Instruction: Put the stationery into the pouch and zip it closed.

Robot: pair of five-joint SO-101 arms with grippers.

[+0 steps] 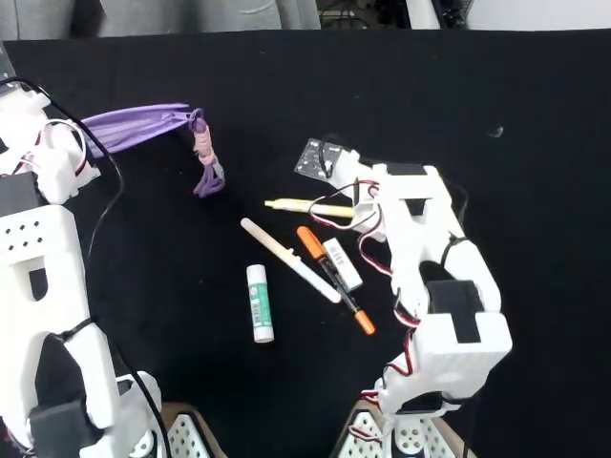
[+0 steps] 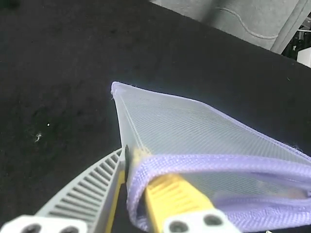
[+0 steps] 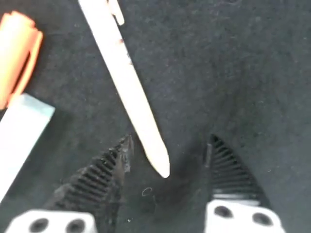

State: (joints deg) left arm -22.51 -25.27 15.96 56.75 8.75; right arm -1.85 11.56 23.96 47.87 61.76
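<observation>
A purple mesh pouch (image 1: pixel 143 126) hangs from my left gripper at the far left, its pink and purple zipper pull (image 1: pixel 205 160) dangling. My left gripper (image 1: pixel 81 145) is shut on the pouch's zipper edge (image 2: pixel 204 165), with its yellow finger (image 2: pixel 170 194) inside the mouth and the pale finger outside. My right gripper (image 3: pixel 167 148) is open and low over the table. The end of the pale yellow pen (image 3: pixel 126 82) lies between its black fingers. In the high view the right gripper (image 1: pixel 351 208) is at the pen's (image 1: pixel 301 205) right end.
A long white pen (image 1: pixel 286 258), an orange marker (image 1: pixel 334 280), a white eraser (image 1: pixel 342 264) and a glue stick (image 1: pixel 260 302) lie together mid-table. The marker's cap (image 3: pixel 17 53) and the eraser (image 3: pixel 19 136) lie close beside the right gripper. Black cloth stretches far and right.
</observation>
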